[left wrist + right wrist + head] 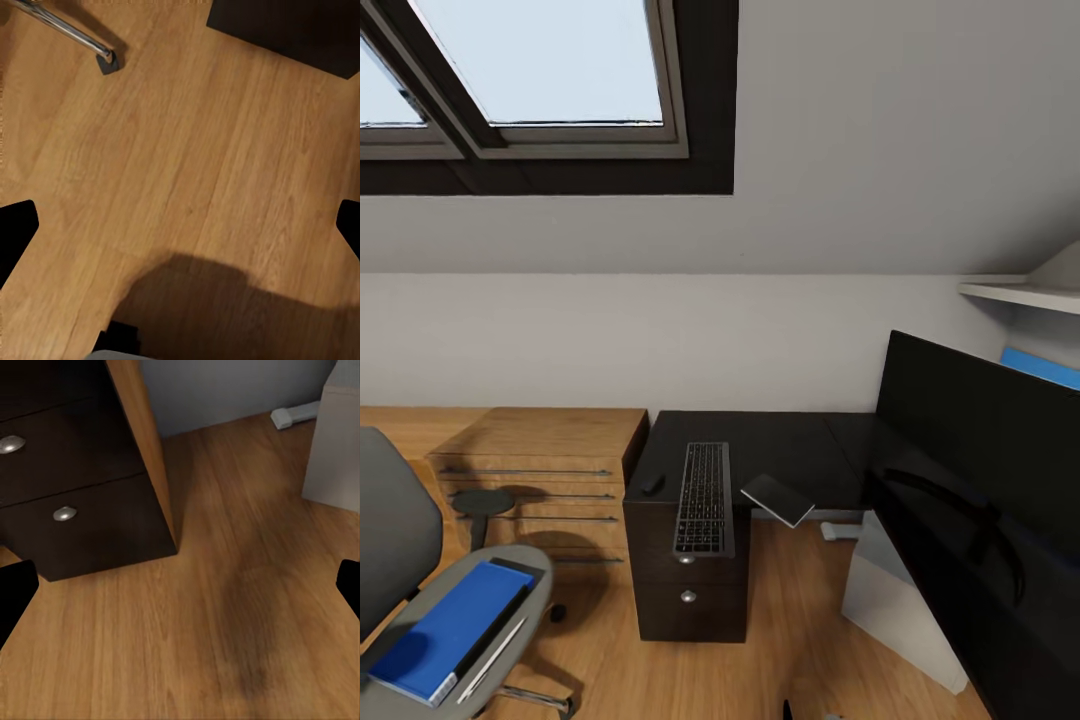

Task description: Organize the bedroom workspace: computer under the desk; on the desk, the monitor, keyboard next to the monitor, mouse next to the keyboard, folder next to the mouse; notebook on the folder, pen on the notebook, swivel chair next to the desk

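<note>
Facing the desk (780,440) with both grippers spread apart and empty over bare floor, the robot should turn toward the blue folder (445,630) lying on the chair (400,560) seat and grasp its free edge squarely.

Head view: monitor (980,480) cut off by right & bottom edges, stand mostly lost against dark screen. Computer (895,600) partly hidden behind monitor, only lower left portion shows. Swivel chair (420,570) cropped at left & bottom edges; base mostly out of frame. Folder (445,630) beside pen (492,660), with a dark strip along its right side, too unclear to identify. Mouse (652,484) too small for detail. Left wrist view: gripper fingertips (13,232) just dark shapes at frame sides, clipped. Same in right wrist view (11,592); computer (334,442) cut by right edge.
</note>
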You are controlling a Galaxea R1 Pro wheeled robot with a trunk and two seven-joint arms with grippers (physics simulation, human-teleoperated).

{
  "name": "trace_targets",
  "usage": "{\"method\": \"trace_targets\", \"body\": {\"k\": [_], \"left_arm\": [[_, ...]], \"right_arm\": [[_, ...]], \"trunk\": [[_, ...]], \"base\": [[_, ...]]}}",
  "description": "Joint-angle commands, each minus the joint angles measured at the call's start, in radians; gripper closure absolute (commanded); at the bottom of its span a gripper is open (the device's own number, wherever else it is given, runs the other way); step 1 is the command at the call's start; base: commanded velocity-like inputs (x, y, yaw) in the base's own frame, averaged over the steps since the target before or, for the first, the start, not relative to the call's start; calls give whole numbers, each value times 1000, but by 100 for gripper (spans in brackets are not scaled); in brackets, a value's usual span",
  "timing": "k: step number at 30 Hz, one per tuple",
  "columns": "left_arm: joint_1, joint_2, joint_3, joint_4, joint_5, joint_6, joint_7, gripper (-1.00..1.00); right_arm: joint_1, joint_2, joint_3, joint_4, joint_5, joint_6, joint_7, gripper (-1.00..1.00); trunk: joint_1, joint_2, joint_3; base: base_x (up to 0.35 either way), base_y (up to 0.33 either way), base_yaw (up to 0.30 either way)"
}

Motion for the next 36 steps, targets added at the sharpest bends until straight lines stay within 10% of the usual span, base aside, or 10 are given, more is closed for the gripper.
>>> {"method": "trace_targets", "body": {"k": [1,36], "left_arm": [[0,0,-2,-2,10,-3,3,-100],[0,-3,-1,1,12,-18,2,-100]], "right_arm": [[-1,0,9,1,-6,-3,-4,-100],[-1,1,10,1,-6,-1,-4,-100]], "trunk": [[-4,6,1],[-138,251,86]], "base": [[0,0,0],[0,28,0]]}}
